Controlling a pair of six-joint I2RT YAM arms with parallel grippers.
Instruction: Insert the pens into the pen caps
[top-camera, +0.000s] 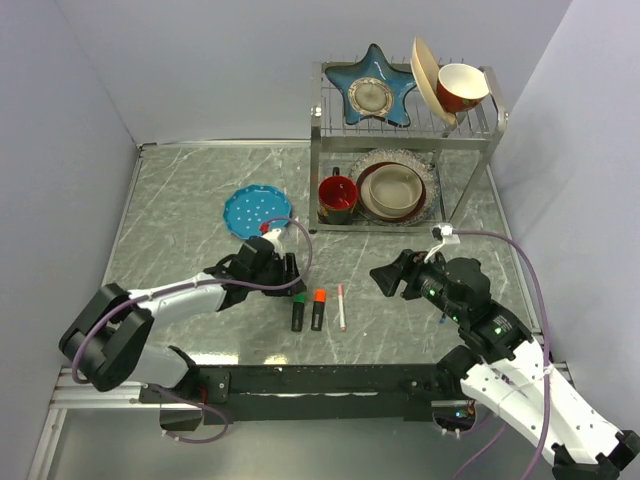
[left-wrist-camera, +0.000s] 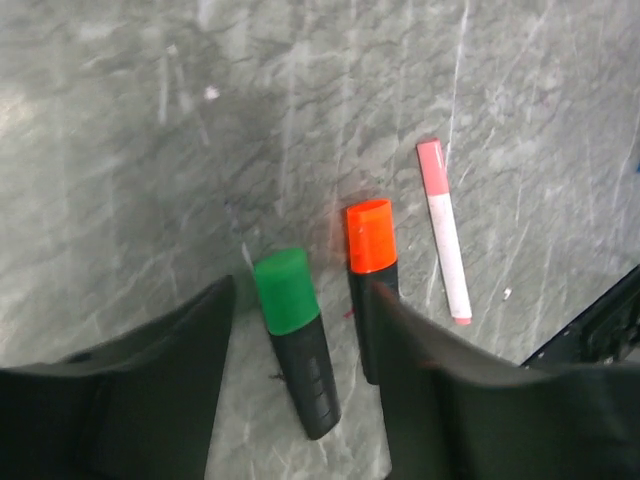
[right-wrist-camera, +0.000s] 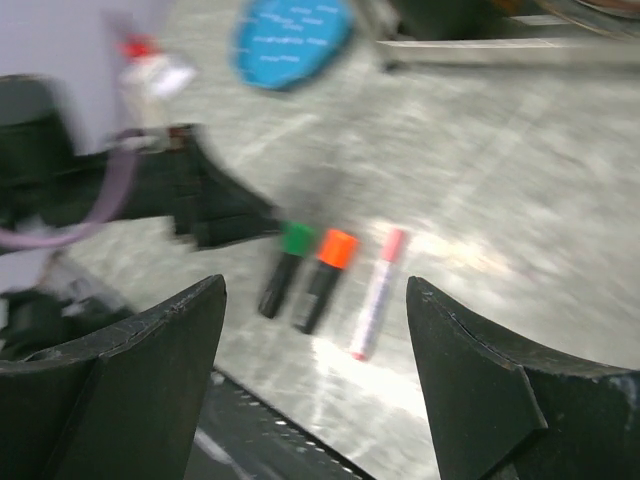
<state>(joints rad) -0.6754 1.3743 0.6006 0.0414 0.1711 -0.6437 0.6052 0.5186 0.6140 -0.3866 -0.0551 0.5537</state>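
Three pens lie side by side near the table's front edge. A black marker with a green cap (top-camera: 298, 312) (left-wrist-camera: 295, 340) rests flat on the table between my left gripper's (top-camera: 290, 282) (left-wrist-camera: 300, 300) open fingers, which do not touch it. To its right are a black marker with an orange cap (top-camera: 318, 308) (left-wrist-camera: 372, 275) and a thin white pen with a pink-red cap (top-camera: 341, 306) (left-wrist-camera: 444, 245). My right gripper (top-camera: 385, 278) (right-wrist-camera: 315, 300) hangs open and empty to the right of the pens. Its blurred view shows all three of them.
A blue dotted plate (top-camera: 257, 209) (right-wrist-camera: 290, 28) lies behind the left gripper. A metal dish rack (top-camera: 405, 135) at the back right holds a star-shaped blue dish, bowls and a red mug (top-camera: 338, 196). The black mounting rail (top-camera: 320, 380) runs along the front edge.
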